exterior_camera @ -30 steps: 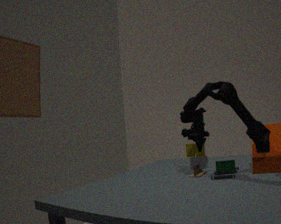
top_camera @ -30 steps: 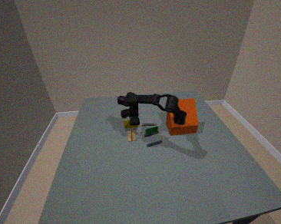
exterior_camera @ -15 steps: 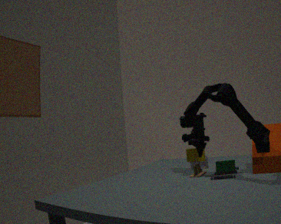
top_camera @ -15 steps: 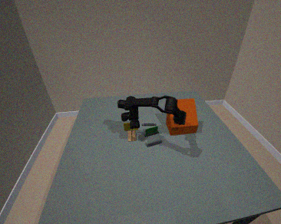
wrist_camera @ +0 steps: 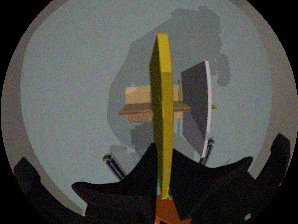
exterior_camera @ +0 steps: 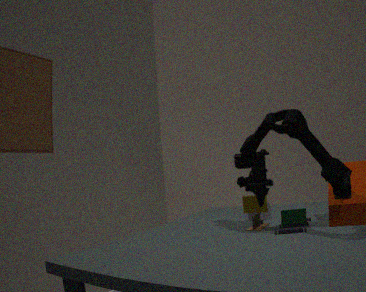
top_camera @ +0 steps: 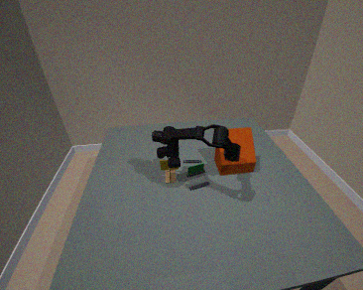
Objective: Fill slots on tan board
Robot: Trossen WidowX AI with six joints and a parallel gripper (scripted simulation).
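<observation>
My gripper (top_camera: 174, 165) (exterior_camera: 261, 204) (wrist_camera: 157, 145) is shut on the yellow board (top_camera: 165, 164) (exterior_camera: 252, 204) (wrist_camera: 166, 100). It holds the board upright above the standing tan board (top_camera: 171, 175) (wrist_camera: 137, 109). In the wrist view the yellow board crosses over the tan board left of the pale grey board (wrist_camera: 197, 100) and hides the tan board's middle. The grey board stands crosswise on the tan board near its right end. The yellow board's lower edge and notch are hidden. A green board (top_camera: 196, 169) (exterior_camera: 293, 217) stands upright at the holders.
Dark holder rails (top_camera: 199, 186) (exterior_camera: 291, 230) (wrist_camera: 115, 167) lie on the table beside the green board; another rail (top_camera: 191, 161) lies behind it. A large orange box (exterior_camera: 356, 215) (wrist_camera: 172, 209) stands to the right, near the arm's base. A brown panel (exterior_camera: 21, 100) hangs at the left in the exterior view.
</observation>
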